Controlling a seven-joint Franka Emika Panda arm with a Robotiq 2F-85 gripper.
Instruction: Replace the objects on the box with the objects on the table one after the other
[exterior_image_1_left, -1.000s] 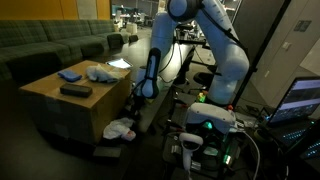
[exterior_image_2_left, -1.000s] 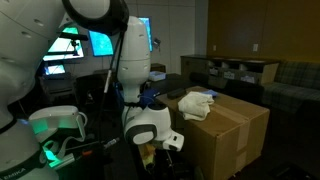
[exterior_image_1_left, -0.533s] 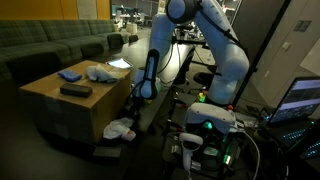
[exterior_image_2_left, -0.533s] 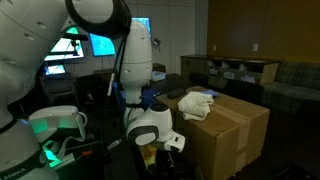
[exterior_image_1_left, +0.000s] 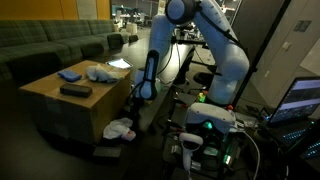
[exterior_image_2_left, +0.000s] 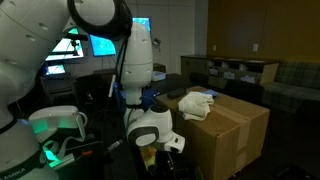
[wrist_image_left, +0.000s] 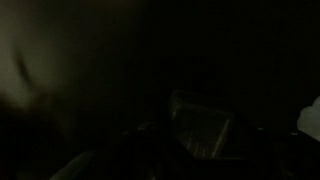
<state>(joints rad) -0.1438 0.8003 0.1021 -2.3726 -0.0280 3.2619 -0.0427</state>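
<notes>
A cardboard box (exterior_image_1_left: 50, 100) stands at the left and also shows in the other exterior view (exterior_image_2_left: 235, 125). On it lie a blue cloth (exterior_image_1_left: 69, 75), a white cloth (exterior_image_1_left: 100, 72) (exterior_image_2_left: 197, 104) and a flat black object (exterior_image_1_left: 75, 90). A white object with a dark patch (exterior_image_1_left: 120, 129) lies low beside the box. My gripper (exterior_image_1_left: 137, 103) hangs low by the box's right side, just above that white object; in the other exterior view it is by the box's side (exterior_image_2_left: 152, 150). The wrist view is almost black and shows only a faint shape (wrist_image_left: 203, 125). The jaws cannot be read.
A green sofa (exterior_image_1_left: 50, 42) runs behind the box. The robot base and its green-lit electronics (exterior_image_1_left: 210, 125) stand right of the gripper, with cables around. Monitors (exterior_image_2_left: 100, 42) glow in the back. Shelving with items (exterior_image_2_left: 240, 70) stands behind the box.
The arm has shifted only slightly, a touch lower beside the box. The things on the box and the white object below have not moved.
</notes>
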